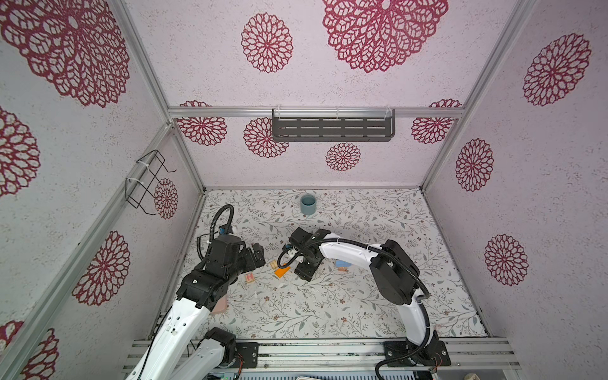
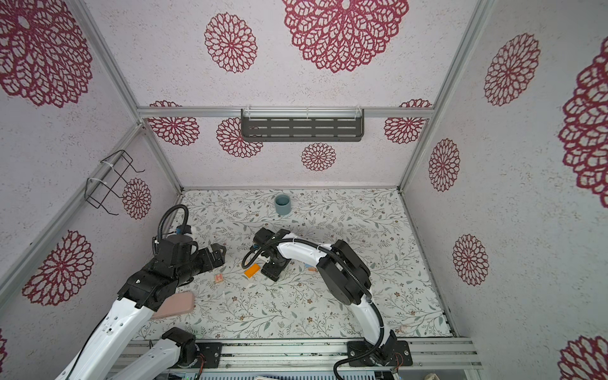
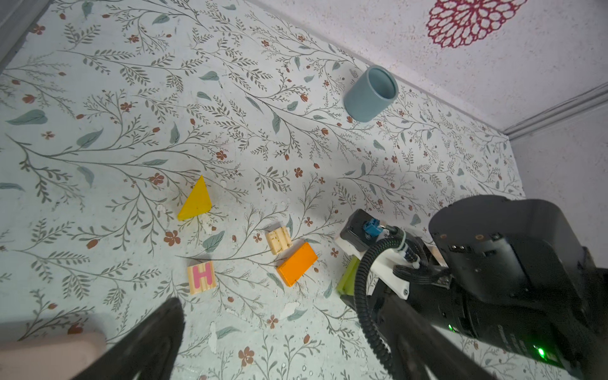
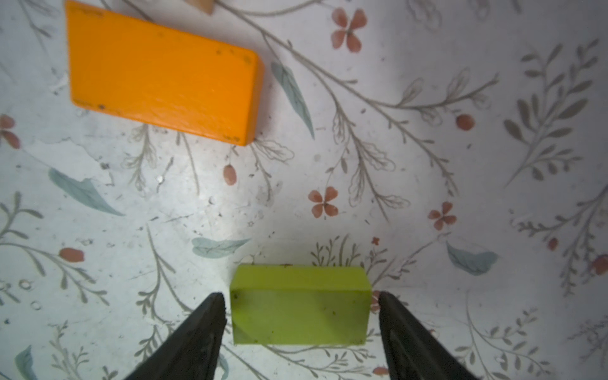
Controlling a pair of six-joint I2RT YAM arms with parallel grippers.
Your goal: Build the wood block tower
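Near the middle of the floral mat [image 1: 329, 312], the right gripper [image 4: 301, 296] pointed down over the green block [image 4: 296, 316]. Its jaws stood apart, one on each side of the block's short ends. A thin gap showed at each fingertip, so nothing was clamped. The green block rested on the mat.

Just beside it lay the orange block [image 4: 161, 72], flat and apart from it. A tan cube [image 3: 278, 240] with faint printing sat close to the orange block's far end. Further toward the left arm stood the H cube [image 3: 201, 277], pink letter up. The yellow wedge [image 3: 196, 200] lay flat beyond the H cube, well apart from the rest.

In a top view, a blue block [image 1: 343, 264] showed behind the right arm's forearm. It was mostly hidden, and something small and tan seemed to lie against it.

Left of the blocks, the left gripper [image 1: 260, 255] hovered above the mat with its jaws spread wide and empty.

A grey-blue cup [image 1: 308, 204] stood upright near the back wall. A pink case [image 2: 179, 304] lay by the left arm.
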